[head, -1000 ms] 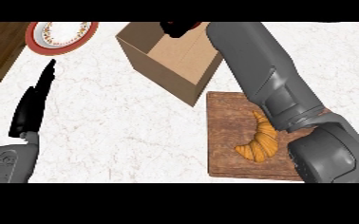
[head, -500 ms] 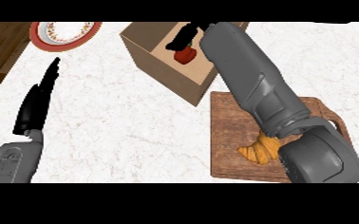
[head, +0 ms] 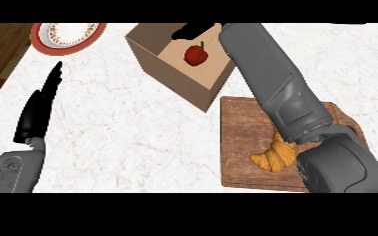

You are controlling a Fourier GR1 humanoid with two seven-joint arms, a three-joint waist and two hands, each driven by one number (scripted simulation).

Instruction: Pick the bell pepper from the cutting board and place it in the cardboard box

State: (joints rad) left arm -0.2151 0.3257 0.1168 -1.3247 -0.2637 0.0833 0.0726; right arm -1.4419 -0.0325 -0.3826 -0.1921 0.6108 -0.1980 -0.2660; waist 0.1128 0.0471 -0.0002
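The red bell pepper [head: 196,55] lies inside the cardboard box [head: 177,82], on its floor, green stem up. The box stands open at the far middle of the counter [head: 133,130], and the pepper is the only thing I can see in it. My right hand [head: 193,29] sits over the box's far rim, just beyond the pepper and apart from it. Only a dark part of that hand shows, so I cannot tell whether its fingers are spread or curled. My right forearm runs from the near right corner across the cutting board [head: 240,145] to the box. On the board, partly under my arm, lies a croissant [head: 275,155]. My left hand [head: 40,107] rests at the left edge, fingers straight and pointing far, holding nothing. A red-rimmed plate [head: 66,32] sits at the far left, well apart from the box.
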